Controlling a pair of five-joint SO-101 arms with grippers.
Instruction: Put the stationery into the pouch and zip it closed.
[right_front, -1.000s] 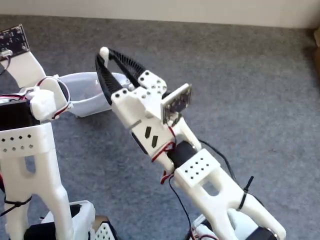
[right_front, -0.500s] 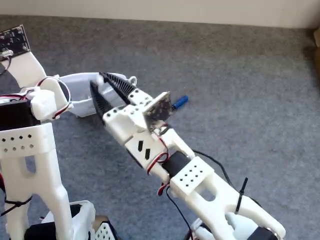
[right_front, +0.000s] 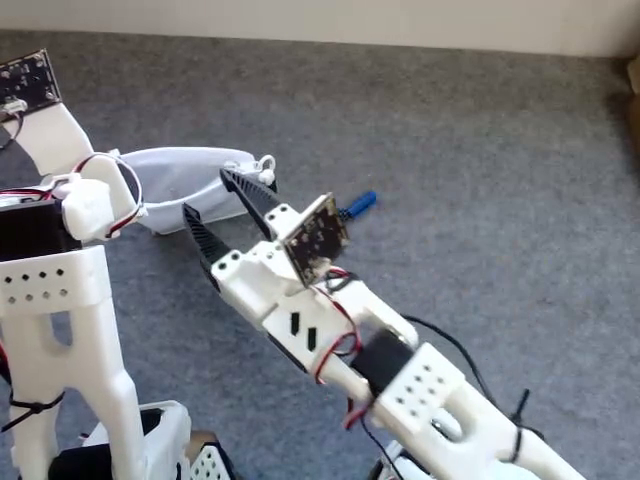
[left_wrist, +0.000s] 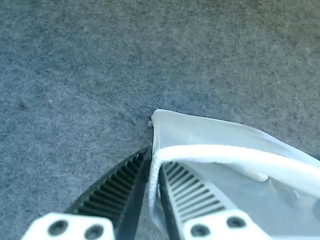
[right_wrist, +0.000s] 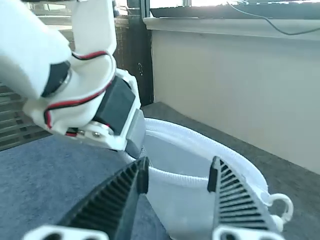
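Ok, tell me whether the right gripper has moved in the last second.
Yes. In the high view the right gripper has drawn back from beyond the pouch to its near edge, uncovering the blue pen.

The pouch (right_front: 185, 175) is translucent milky white, with an opaque white zip band along its rim; the pen (right_front: 358, 205) is bright blue; the tabletop (right_front: 480, 150) is a mottled, felt-like grey; the arm shells (right_front: 60, 320) are plain white, threaded with red and black wires (right_front: 335, 345); the right gripper (right_front: 205, 192) and the left gripper (left_wrist: 155, 165) have black fingers patterned with fine crosswise ribs; the wall (right_front: 400, 20) is cream.
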